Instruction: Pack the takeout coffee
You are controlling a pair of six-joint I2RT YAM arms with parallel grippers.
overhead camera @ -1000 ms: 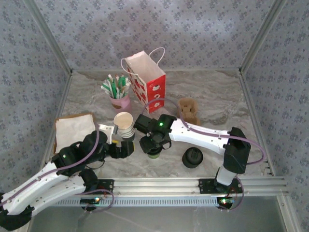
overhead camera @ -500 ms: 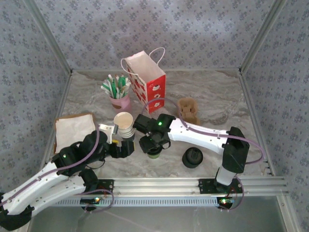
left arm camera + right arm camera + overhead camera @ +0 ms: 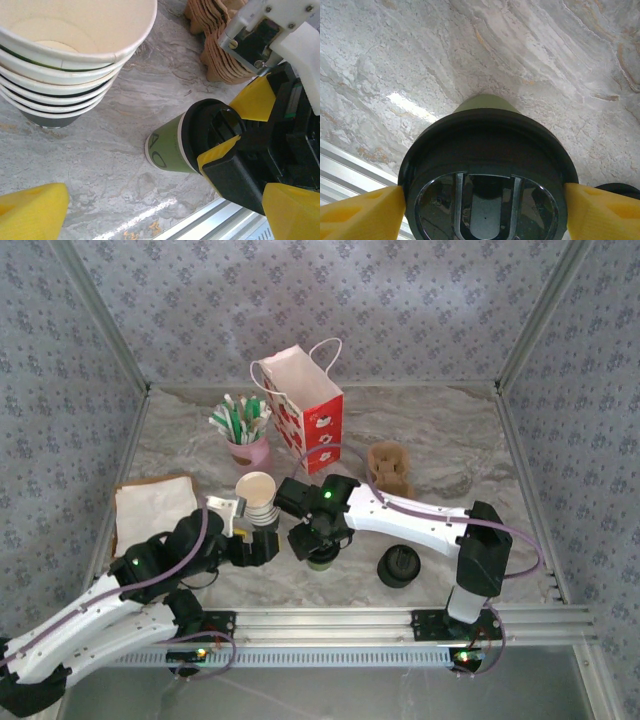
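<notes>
The takeout coffee [image 3: 320, 558] [image 3: 167, 147] is a small green cup with a black lid [image 3: 487, 165], upright on the marble table near the front. My right gripper [image 3: 320, 540] [image 3: 485, 210] comes down over it. Its yellow pads [image 3: 365, 212] lie against both sides of the lid, with no gap showing. In the left wrist view, the right gripper's fingers [image 3: 255, 97] bracket the lid. My left gripper [image 3: 252, 545] [image 3: 162, 220] stands wide open just left of the cup, holding nothing, beside the stack of white cups [image 3: 256, 495] [image 3: 65, 60].
A red paper bag [image 3: 305, 405] stands open behind the cups, with a pink cup of stirrers [image 3: 248, 435] to its left. Cardboard carriers [image 3: 390, 468] lie at the right, a pile of black lids [image 3: 398, 565] at the front right and napkins [image 3: 155, 505] at the left. A metal rail [image 3: 400, 625] runs along the front edge.
The right arm has edged slightly to the left over the cup. The left arm and the cup have stayed put.
</notes>
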